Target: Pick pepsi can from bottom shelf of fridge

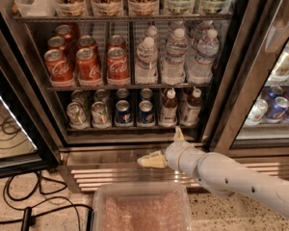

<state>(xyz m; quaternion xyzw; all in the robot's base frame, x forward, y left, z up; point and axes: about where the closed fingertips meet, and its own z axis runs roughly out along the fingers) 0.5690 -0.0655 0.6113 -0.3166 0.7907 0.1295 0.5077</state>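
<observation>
Two blue pepsi cans stand side by side at the front of the bottom shelf of the fridge, with more blue cans behind them. My gripper is on the white arm coming in from the lower right. It hangs in front of the fridge's metal base, below and to the right of the pepsi cans. It is open: one finger points left and the other points up toward the shelf edge. It holds nothing.
Silver-green cans stand left of the pepsi cans, small bottles right of them. Red Coca-Cola cans and water bottles fill the rack above. A clear plastic bin lies below the gripper. Cables trail on the floor at left.
</observation>
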